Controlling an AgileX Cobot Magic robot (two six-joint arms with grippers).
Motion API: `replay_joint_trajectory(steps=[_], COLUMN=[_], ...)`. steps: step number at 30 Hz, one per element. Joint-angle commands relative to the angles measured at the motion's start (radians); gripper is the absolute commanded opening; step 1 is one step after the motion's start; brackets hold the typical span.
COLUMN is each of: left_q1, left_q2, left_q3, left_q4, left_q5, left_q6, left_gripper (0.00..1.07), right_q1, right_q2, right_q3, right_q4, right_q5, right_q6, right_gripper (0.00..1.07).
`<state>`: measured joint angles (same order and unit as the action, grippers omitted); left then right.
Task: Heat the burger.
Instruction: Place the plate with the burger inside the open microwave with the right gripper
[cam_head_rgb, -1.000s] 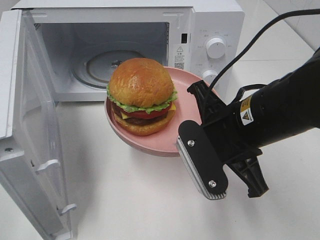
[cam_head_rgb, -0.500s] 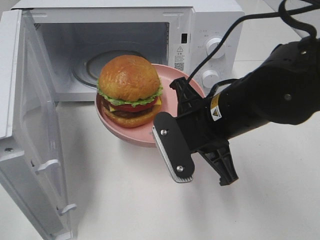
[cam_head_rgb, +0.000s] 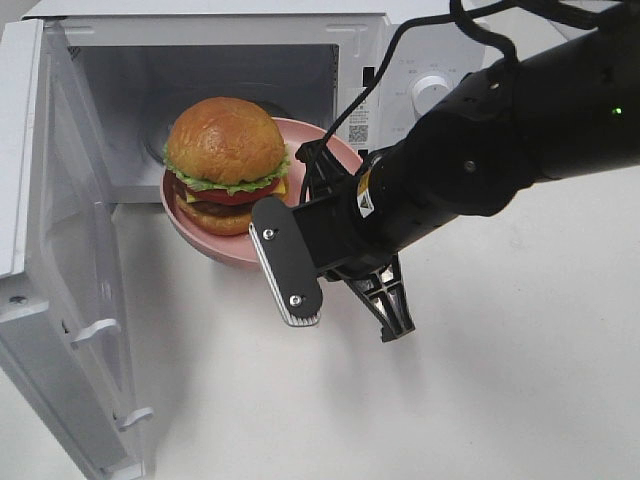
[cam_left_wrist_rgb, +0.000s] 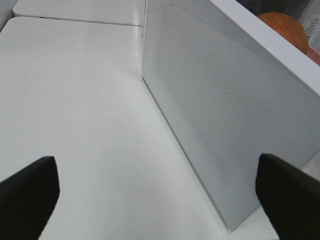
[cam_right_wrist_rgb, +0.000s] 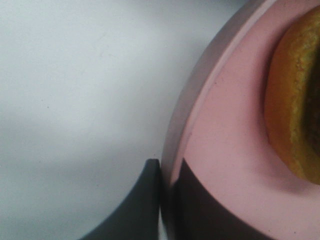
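White glossy tabletop (cam_head_rgb: 520, 380), bright even light, soft shadows; white microwave (cam_head_rgb: 200, 28) at back.

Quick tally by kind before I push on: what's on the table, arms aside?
burger: 1
plate: 1
microwave: 1
Total: 3

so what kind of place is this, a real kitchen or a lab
Probably a lab bench staged as a kitchen: a white microwave, a burger on a pink plate, and a black robot arm over a plain white tabletop.
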<state>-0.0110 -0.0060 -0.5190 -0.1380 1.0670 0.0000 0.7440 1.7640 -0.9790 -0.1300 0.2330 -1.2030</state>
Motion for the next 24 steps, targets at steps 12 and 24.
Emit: replay_joint_trajectory(steps=[12, 24], left_q1=[0.003, 0.003], left_q2=[-0.015, -0.015], left_q3=[0.002, 0.002], left_q4=[-0.004, -0.003], left_q5=[-0.001, -0.001], left_q6=[0.000, 0.000], left_gripper=[1.00, 1.00], right_q1=[0.004, 0.004], right_q2=[0.113, 0.208], right_q3=[-0.196, -0.357], right_q4=[-0.058, -0.091], right_q5=[0.060, 0.102], right_q6=[0.088, 0.154], right_gripper=[0.00, 0.00])
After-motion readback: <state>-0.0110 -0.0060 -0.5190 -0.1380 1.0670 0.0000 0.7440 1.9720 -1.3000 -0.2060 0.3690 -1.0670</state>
